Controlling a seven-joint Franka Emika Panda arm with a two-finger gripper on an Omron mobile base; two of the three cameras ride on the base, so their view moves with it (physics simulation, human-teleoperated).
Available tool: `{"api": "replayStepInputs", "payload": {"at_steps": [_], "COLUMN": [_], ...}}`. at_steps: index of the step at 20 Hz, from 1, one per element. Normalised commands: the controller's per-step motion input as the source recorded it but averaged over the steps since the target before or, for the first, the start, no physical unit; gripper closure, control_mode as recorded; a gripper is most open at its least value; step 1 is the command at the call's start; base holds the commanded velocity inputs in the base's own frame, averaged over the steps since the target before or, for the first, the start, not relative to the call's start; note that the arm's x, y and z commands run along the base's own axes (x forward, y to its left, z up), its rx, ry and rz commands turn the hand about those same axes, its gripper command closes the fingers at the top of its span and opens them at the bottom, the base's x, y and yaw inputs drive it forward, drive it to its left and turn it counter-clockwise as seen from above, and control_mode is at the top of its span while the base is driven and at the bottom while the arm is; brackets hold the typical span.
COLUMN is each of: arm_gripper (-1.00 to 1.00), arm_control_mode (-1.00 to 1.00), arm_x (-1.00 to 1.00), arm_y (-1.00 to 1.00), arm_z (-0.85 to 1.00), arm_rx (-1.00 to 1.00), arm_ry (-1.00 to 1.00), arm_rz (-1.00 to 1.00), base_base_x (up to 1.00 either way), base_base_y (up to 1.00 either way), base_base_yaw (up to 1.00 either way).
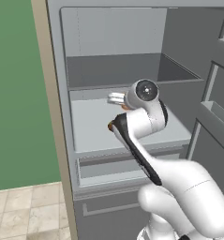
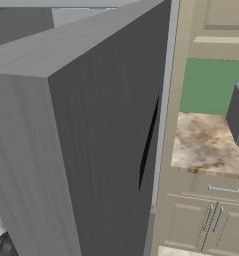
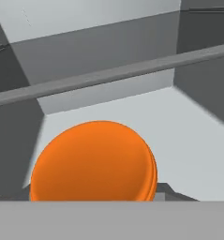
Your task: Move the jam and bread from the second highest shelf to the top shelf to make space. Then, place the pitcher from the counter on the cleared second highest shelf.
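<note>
Jam (image 3: 92,161) sits seemingly between the gripper (image 1: 116,98) fingers, above second highest shelf (image 1: 92,126).

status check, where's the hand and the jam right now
Gripper inside the fridge over the pale shelf, grip state unclear. Jam right at the hand, orange lid up close. Nothing in the way.

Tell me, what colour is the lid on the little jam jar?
Bright orange. The round orange jam jar lid shows best in the hand view, close up over the pale shelf.

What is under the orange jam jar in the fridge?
The jam is at the hand, above the pale second highest shelf. The spot right beneath it is covered by its orange lid. The darker top shelf's edge runs above it.
</note>
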Motion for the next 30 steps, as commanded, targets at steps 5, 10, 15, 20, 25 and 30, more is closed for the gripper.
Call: {"api": "replayStepInputs", "payload": {"at_steps": [5,10,15,20,25,30], "arm_gripper": [1.0,1.0,1.0,1.0,1.0,1.0], "arm_control_mode": [-1.0,-1.0,-1.0,-1.0,-1.0,-1.0], "arm_x": [-0.32,-0.19,0.16,0.57,0.79,0.85], "arm_y": [0.0,0.0,-0.15,-0.11,-0.02,0.0], "arm_z": [0.86,0.71,0.25,-0.06,-0.32,-0.45], "arm_rx": [0.0,0.0,0.0,0.0,0.0,0.0], "arm_ry": [0.0,-0.02,-0.01,0.0,0.0,0.0], "arm_rz": [-0.02,-0.02,-0.05,-0.01,0.0,0.0], "base_base_x": [0.0,0.0,0.0,0.0,0.0,0.0], "base_base_y": [0.0,0.0,0.0,0.0,0.0,0.0], "base_base_yaw": [0.0,0.0,0.0,0.0,0.0,0.0]}}
